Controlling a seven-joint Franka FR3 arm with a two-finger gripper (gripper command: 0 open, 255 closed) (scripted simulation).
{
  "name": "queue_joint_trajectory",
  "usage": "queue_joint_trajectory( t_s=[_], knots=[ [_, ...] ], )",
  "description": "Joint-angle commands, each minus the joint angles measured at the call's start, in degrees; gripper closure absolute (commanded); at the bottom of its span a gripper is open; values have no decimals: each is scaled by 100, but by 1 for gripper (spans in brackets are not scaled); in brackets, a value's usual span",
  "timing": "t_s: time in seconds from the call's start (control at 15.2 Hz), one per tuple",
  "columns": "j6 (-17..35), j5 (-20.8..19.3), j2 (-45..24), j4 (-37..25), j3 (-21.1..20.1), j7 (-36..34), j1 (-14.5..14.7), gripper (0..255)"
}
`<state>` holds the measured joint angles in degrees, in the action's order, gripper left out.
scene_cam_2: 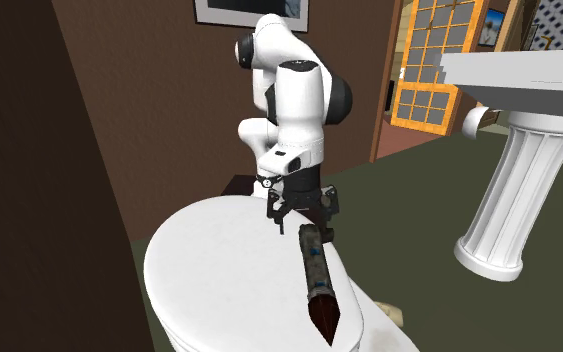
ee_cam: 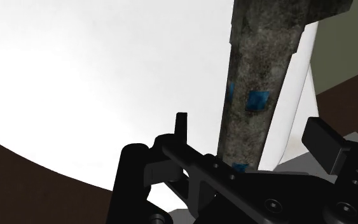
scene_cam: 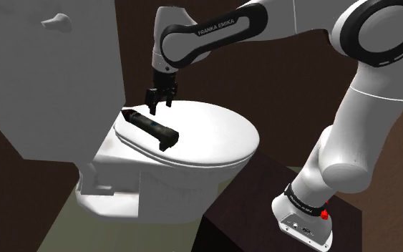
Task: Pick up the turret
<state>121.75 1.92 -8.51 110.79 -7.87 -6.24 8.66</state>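
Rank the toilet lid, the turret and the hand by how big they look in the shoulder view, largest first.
1. toilet lid, by far the largest
2. turret
3. hand, shorter than the turret but stubbier, so these two are close

The words FRANKA EMIKA stand in capitals on the arm (scene_cam: 217,30), along the dark face of the link that slants across the upper middle of the shoulder view. At the lower right of the same frame, a black band (scene_cam: 301,203) around the foot of the arm carries a line of small white print, too small to read. In the second exterior view, a small round mark (scene_cam_2: 262,182) on the wrist, near the frame's middle, cannot be read either.
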Motion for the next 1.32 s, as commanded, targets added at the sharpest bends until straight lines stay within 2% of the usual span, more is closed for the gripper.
queue_joint_trajectory(
  t_s=[0.0,0.2,0.66,0.86,0.92,1.25],
  knots=[
    [45,-63,-455,-408,-24,-98,59,0],
    [13,-162,-1131,-1115,-47,-248,176,0],
    [469,-190,-1357,-882,-30,-248,189,0],
    [506,-193,-1377,-866,-29,-248,190,0],
    [507,-193,-1380,-867,-29,-248,191,255],
    [508,-193,-1380,-867,-29,-248,190,255]
  ],
)
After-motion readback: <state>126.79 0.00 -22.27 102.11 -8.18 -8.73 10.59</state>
